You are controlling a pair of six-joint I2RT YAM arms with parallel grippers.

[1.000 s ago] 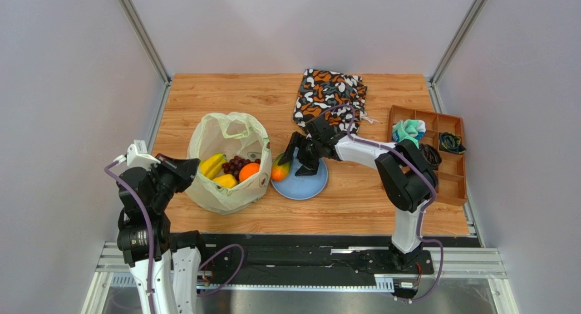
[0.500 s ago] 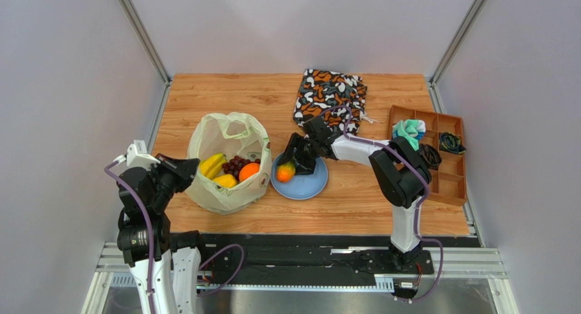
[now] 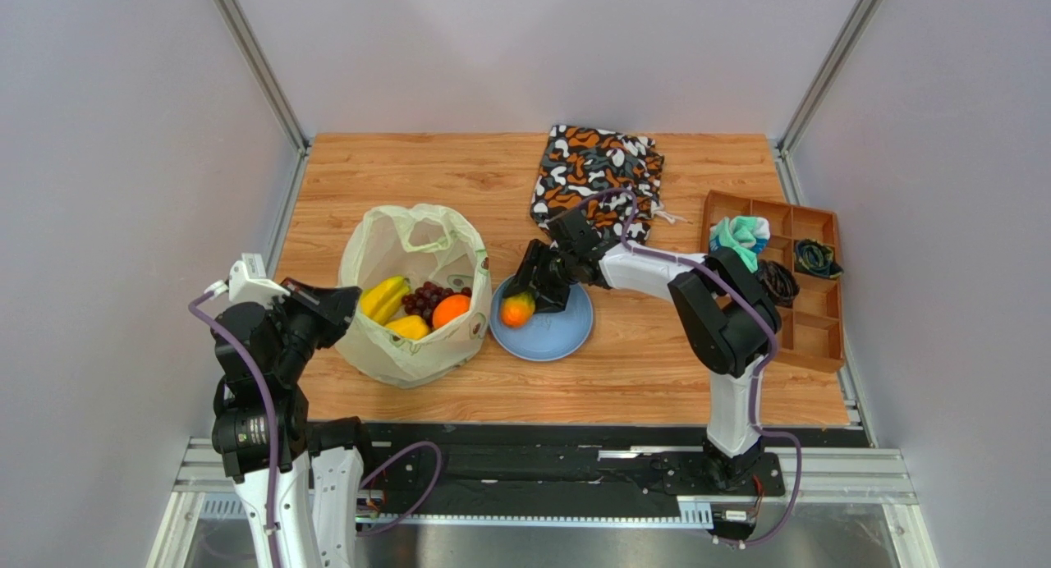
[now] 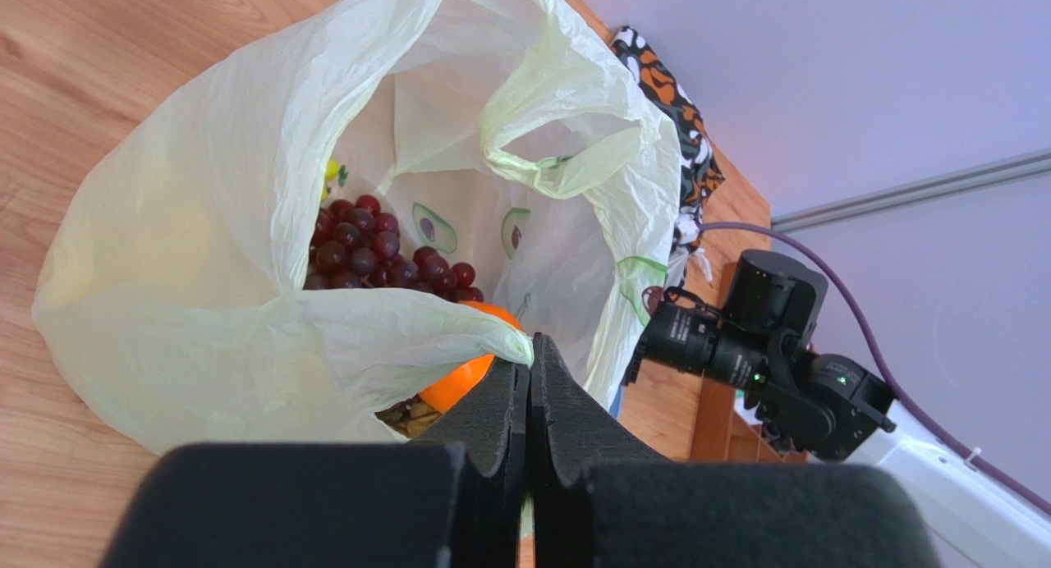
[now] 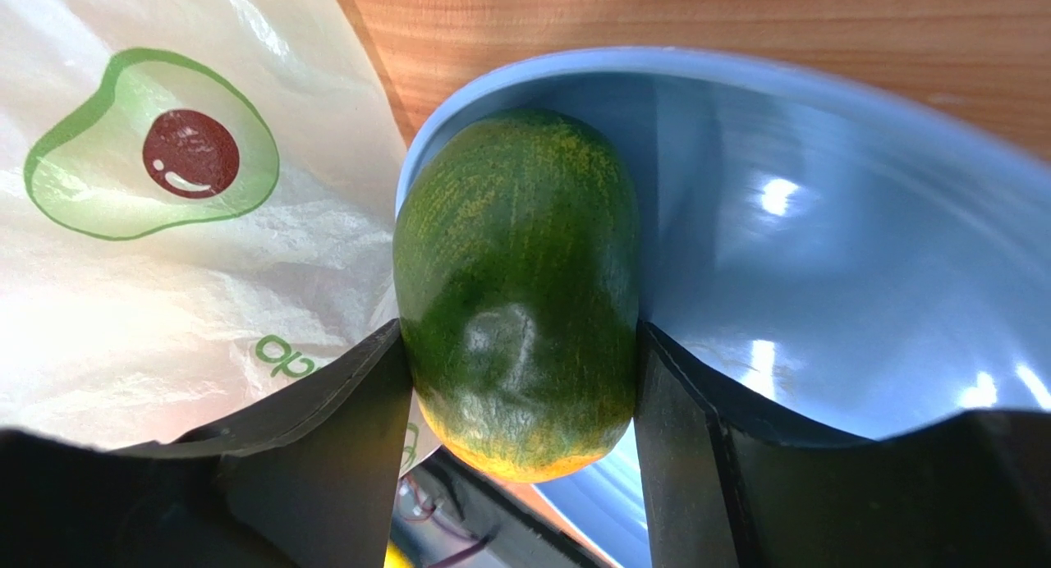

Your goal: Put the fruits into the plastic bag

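The pale yellow-green plastic bag point(image 3: 413, 346) stands open at the left. It holds yellow bananas point(image 3: 385, 297), dark grapes point(image 3: 426, 300), an orange point(image 3: 450, 310) and a small yellow fruit point(image 3: 407, 327). My left gripper point(image 3: 339, 312) is shut on the bag's near rim point(image 4: 407, 328). The grapes point(image 4: 370, 242) and the orange point(image 4: 459, 374) show inside the bag in the left wrist view. The red-green mango point(image 3: 517, 308) sits at the left edge of the blue plate point(image 3: 561, 334). My right gripper point(image 5: 518, 396) is shut on the mango point(image 5: 518, 310), with a finger against each side.
An orange-black-white patterned cloth bag point(image 3: 598, 168) lies at the back. A brown compartment tray point(image 3: 814, 337) with cloth items stands at the right. The bag's wall with an avocado print point(image 5: 148, 162) is just left of the plate point(image 5: 839, 223).
My right gripper has closed on the mango, and the mango has shifted slightly right on the plate. The left arm has not moved.
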